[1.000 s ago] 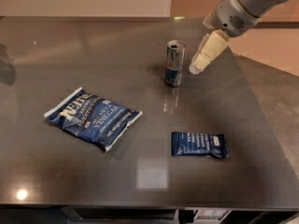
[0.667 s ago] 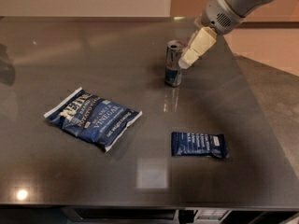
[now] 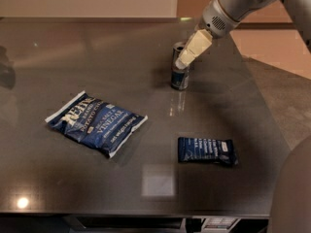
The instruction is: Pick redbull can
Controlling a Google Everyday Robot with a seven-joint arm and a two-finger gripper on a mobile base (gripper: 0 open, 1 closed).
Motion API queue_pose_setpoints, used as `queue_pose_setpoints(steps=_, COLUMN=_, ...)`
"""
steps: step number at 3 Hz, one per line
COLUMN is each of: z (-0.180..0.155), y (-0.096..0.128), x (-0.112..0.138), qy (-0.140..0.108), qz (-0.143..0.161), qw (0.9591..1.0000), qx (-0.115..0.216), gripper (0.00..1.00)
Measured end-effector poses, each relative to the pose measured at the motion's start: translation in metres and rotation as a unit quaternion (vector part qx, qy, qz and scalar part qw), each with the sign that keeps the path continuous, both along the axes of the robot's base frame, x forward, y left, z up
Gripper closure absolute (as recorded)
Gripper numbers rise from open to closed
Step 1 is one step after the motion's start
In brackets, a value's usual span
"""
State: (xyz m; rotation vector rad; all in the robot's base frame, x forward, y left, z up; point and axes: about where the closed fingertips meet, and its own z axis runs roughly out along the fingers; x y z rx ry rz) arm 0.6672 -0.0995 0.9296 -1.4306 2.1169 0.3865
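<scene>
The gripper (image 3: 183,61) has moved left across the frame since a second ago. It then hung to the right of the redbull can (image 3: 180,78) and apart from it; now its cream-coloured tip lies over the can's upper part and leaves most of the silver top in view. The can has not shifted. It stands upright on the dark, glossy table (image 3: 97,47), in the upper middle of the frame, with its reflection just below it.

Whether the gripper is open or closed cannot be told from this view, nor whether it actually touches the can. The grey arm (image 3: 228,8) reaches in from the upper right corner.

A blue bag of salt and vinegar potato chips (image 3: 95,124) lies flat at left centre. A dark blue snack bar wrapper (image 3: 206,150) lies flat at lower right. Both are well apart from the can.
</scene>
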Motion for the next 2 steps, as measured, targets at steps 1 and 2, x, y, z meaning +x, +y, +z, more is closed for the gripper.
queue_pose_setpoints(steps=1, z=-0.0129, y=0.0041, x=0.0054, qy=0.014, qz=-0.001, qw=0.9999, qx=-0.006, gripper=0.0)
queue_pose_setpoints(steps=2, z=-0.0208, y=0.0077, x=0.0067, qy=0.022, qz=0.004, qw=0.9997, qx=-0.012, gripper=0.18)
